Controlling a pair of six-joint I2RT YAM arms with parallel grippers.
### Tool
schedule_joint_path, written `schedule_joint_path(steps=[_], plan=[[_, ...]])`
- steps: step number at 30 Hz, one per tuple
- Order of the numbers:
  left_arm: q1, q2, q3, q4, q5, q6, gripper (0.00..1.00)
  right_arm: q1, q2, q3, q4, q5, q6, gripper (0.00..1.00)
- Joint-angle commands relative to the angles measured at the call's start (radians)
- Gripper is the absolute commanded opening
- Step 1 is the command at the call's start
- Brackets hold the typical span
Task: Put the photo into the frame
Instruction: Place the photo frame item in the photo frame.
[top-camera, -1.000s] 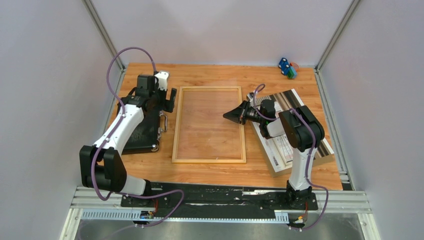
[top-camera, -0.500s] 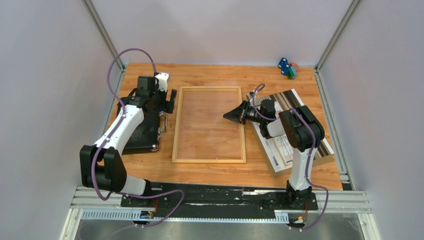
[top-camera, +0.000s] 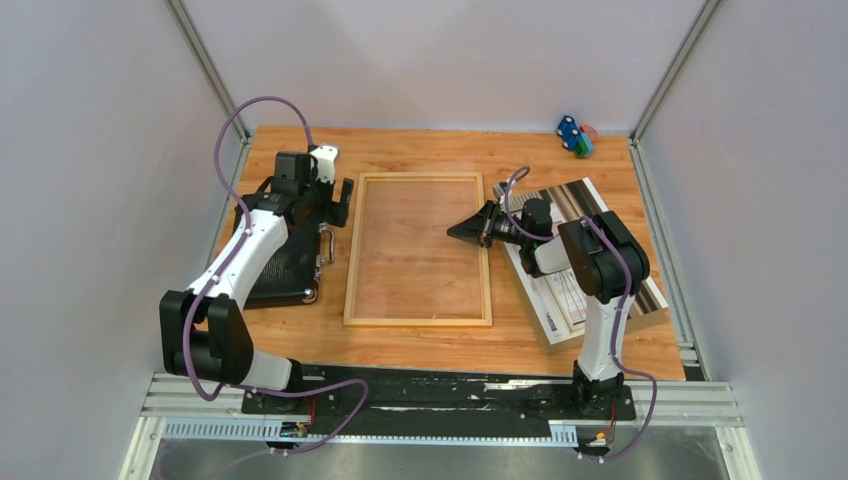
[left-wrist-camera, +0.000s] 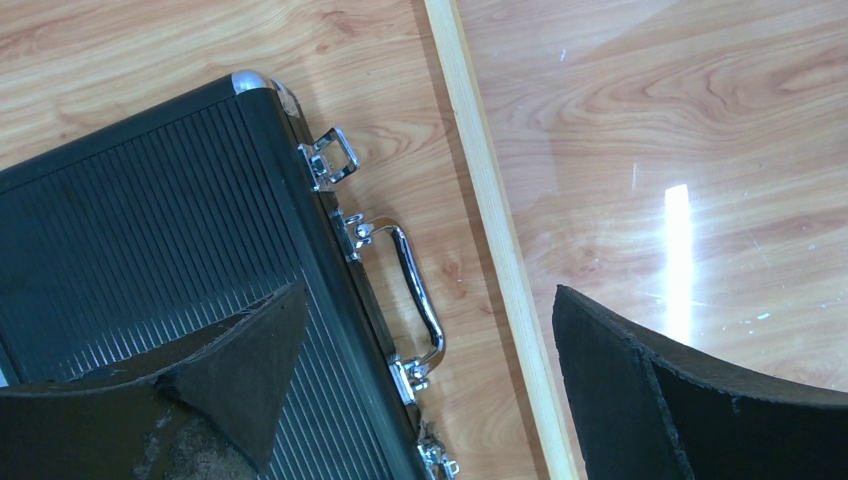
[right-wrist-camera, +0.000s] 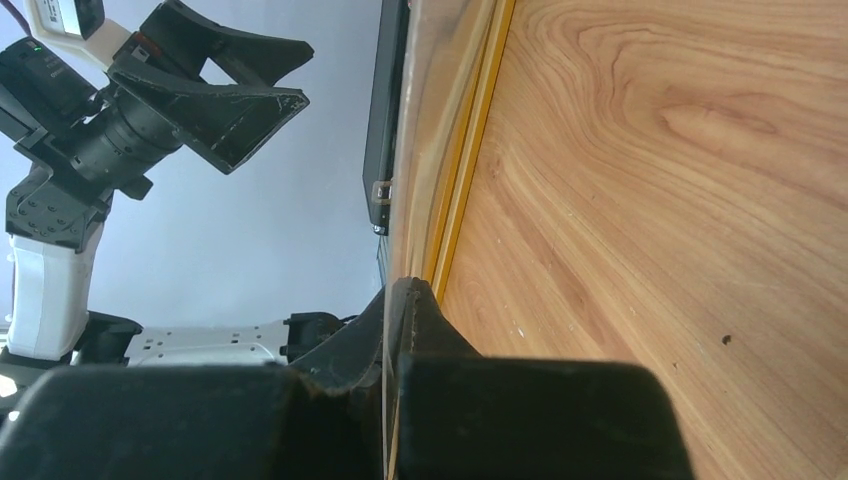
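No movement since a second ago: both arms parked exactly as before. Right gripper (top-camera: 455, 232) clamped fully shut, held above the right rail of the frame (top-camera: 417, 321), tip pinching the clear pane. Left gripper (left-wrist-camera: 430, 295) spread wide and empty, poised above the chrome handle of a black ribbed case (left-wrist-camera: 150, 260), with the frame's left rail running between its fingers. Photo (top-camera: 570, 290) lying flat behind the right gripper, beneath that arm, outside the frame and not yet lifted. Judged early: clear pane being held above the frame, print next. Calls for a shallow pinch at one edge of a thin sheet lying flush on the wood-grain surface (top-camera: 420, 155). Slender pale-wood rails, glossy pane catching glare, wedge-shaped black foam-like pads.
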Motion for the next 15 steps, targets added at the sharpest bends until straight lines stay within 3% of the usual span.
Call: schedule_joint_path(steps=[1, 15], plan=[[0.004, -0.036, 0.0, 0.032, 0.002, 0.014, 1.0, -0.005, 0.008, 0.032, 0.073, -0.016, -0.041, 0.0], [0.004, -0.034, -0.004, 0.036, 0.009, 0.014, 1.0, -0.005, 0.006, 0.065, 0.032, -0.023, -0.101, 0.0]])
